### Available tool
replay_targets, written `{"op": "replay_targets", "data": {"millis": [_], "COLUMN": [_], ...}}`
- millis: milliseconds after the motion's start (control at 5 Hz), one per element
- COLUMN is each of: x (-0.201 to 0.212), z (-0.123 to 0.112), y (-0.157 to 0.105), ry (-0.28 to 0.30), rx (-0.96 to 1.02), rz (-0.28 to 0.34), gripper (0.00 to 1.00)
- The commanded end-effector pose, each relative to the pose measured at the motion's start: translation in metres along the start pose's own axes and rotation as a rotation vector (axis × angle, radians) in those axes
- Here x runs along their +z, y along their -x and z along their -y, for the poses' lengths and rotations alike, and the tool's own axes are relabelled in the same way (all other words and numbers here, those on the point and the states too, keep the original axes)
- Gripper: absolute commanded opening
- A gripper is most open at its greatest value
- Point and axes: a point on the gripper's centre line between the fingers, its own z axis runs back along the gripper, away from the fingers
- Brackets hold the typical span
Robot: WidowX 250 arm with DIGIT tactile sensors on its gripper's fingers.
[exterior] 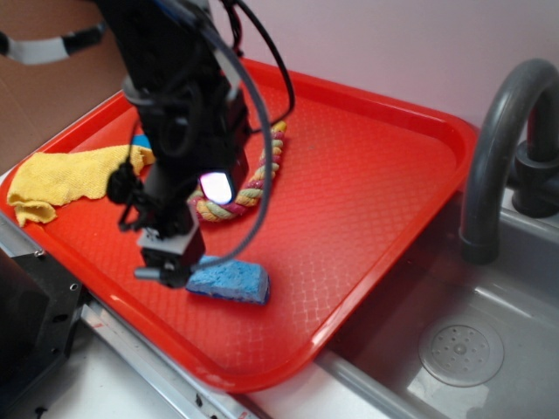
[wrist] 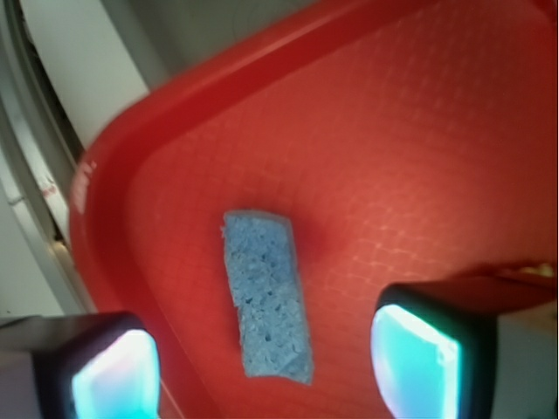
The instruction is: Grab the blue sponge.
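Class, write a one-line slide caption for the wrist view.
Open gripper, fingers on either side of the light-blue rectangular porous sponge lying flat on the red plastic tray.

Honestly nothing here is readable from where I'm standing. The only thing close is a strip of pale marks on the outer rim of the red tray (wrist: 85, 188) in the wrist view, at the corner nearest the blue sponge (wrist: 266, 295), but it's way too blurry to make out any letters. The sponge itself carries no print or label.
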Motion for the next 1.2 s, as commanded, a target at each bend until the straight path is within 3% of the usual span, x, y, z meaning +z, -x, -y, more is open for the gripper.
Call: {"op": "replay_targets", "data": {"millis": [0,200,600,800,1000], "x": [-0.021,-0.035,-0.049,-0.050,-0.052], "z": [0.011,0.011,0.009,0.007,0.006], "y": [0.003,0.002,0.000,0.002,0.003], "ry": [0.010,-0.014,-0.024,-0.023,-0.028], "rx": [0.007,0.008,0.042,0.061,0.072], "rz": [-0.076,-0.153,-0.218,-0.212,-0.216], "gripper": [1.00,1.00,1.00,0.31,0.00]}}
